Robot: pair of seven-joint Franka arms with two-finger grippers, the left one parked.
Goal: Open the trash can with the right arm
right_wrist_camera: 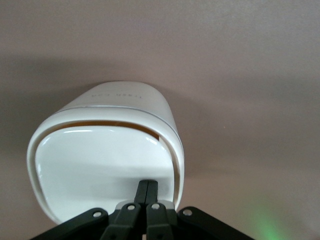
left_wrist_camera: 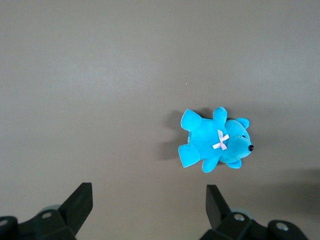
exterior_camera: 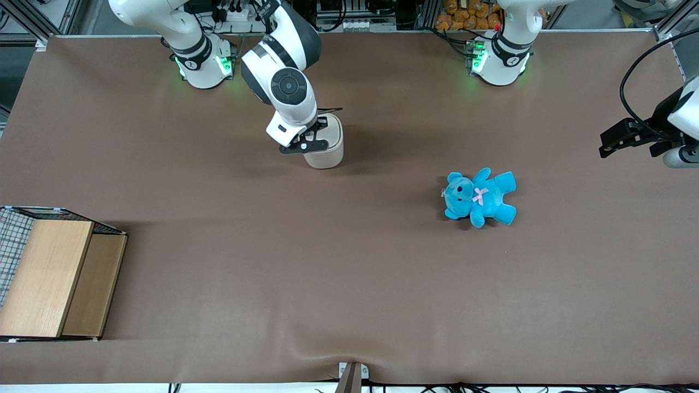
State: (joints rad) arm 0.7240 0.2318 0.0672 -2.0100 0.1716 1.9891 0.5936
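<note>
A brown table (exterior_camera: 349, 273) was seen from above in the front view. The trash can (exterior_camera: 329, 147), a small cream-white bin with a rounded-square top, was stood upright on the table near the base of the right arm (exterior_camera: 284, 82), farther from the front camera than the other loose items. The arm was bent down over the bin, and its black gripper (exterior_camera: 306, 143) was placed at the bin's top, on the side toward the working arm's end of the table.

In the right wrist view, the gripper (right_wrist_camera: 148, 192) was shown with its two fingers pressed together, nothing being held between them. The joined fingertips were laid against the edge of the flat white lid (right_wrist_camera: 105, 170). The lid was seen tipped slightly inward, and a thin tan strip of the inside was exposed along one edge, under the rim of the trash can (right_wrist_camera: 125, 100).

A blue teddy bear (exterior_camera: 479, 197) with a pale pink bow was laid on its back on the table, well apart from the bin, toward the parked arm's end and nearer to the front camera. The same bear (left_wrist_camera: 215, 142) was shown in the left wrist view.

A wooden box (exterior_camera: 52, 278) with wire mesh was set at the table's edge toward the working arm's end, nearer to the front camera than the bin.
</note>
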